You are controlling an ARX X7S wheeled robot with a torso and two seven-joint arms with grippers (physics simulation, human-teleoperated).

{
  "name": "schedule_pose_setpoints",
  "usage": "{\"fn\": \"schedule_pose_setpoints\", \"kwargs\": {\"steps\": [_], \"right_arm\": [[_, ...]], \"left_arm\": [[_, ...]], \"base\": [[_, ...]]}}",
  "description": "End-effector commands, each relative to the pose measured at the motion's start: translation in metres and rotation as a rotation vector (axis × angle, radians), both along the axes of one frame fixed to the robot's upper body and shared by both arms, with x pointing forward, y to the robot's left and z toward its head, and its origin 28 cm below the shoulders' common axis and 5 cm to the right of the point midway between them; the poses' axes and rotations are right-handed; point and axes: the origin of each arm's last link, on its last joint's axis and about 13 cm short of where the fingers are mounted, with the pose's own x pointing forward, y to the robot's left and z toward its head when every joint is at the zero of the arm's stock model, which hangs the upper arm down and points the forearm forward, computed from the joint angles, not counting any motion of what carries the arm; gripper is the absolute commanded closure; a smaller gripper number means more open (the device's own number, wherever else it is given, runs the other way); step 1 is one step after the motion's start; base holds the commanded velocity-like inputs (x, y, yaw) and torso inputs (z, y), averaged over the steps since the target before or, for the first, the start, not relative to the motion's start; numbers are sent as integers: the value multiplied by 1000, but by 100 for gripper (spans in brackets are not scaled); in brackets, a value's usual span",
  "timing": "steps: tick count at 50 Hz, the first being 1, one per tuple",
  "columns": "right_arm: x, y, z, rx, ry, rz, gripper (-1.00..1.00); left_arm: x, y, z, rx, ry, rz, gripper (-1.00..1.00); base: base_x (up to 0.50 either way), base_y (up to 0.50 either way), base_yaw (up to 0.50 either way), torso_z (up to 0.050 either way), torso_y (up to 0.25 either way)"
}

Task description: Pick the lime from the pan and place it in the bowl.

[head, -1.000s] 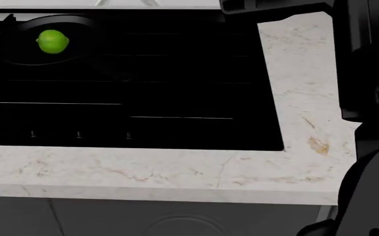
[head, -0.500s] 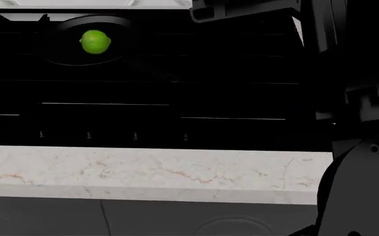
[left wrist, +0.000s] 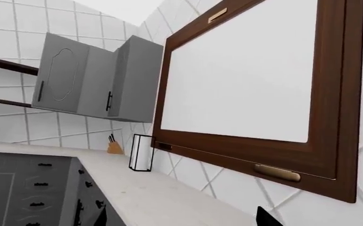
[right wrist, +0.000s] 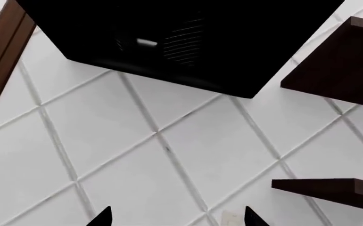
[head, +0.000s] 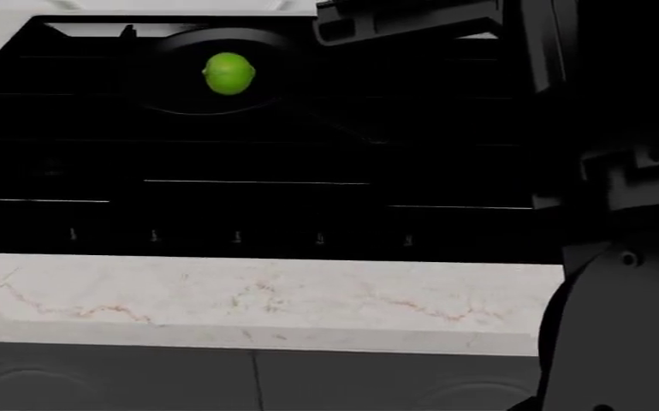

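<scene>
The lime, small and bright green, lies in the round black pan on the far left part of the black cooktop. The bowl is out of view. In the left wrist view my left gripper stands open with nothing between its tips, facing a counter and a window. The right wrist view has my right gripper open and empty too, pointed at a tiled wall. Neither gripper is near the lime. My right arm fills the head view's right side.
A pale marble counter strip runs along the front of the cooktop. A brown-framed window, grey wall cabinets and a knife block show in the left wrist view. A black range hood and dark shelves hang on the wall.
The head view has swung left: the lime and pan slid rightward in the picture, and the marble counter to the right of the cooktop left the view behind my right arm.
</scene>
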Motion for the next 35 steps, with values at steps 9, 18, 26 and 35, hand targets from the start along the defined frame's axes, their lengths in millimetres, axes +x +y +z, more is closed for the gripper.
{"fn": "schedule_pose_setpoints", "kwargs": {"steps": [9,18,26,35], "right_arm": [[-1,2,3,11,0,16,-100],[1,2,2,10,4,21,-100],[0,2,2,8,4,24,-100],[-2,2,2,9,2,23,-100]], "left_arm": [[-2,3,3,-13,-28,4,-100],[0,3,1,-15,-22,3,-100],[-1,3,0,-16,-21,5,-100],[-1,4,-1,-18,-21,2,-100]], "base": [[0,247,0,0,0],[0,247,0,0,0],[0,245,0,0,0],[0,244,0,0,0]]}}
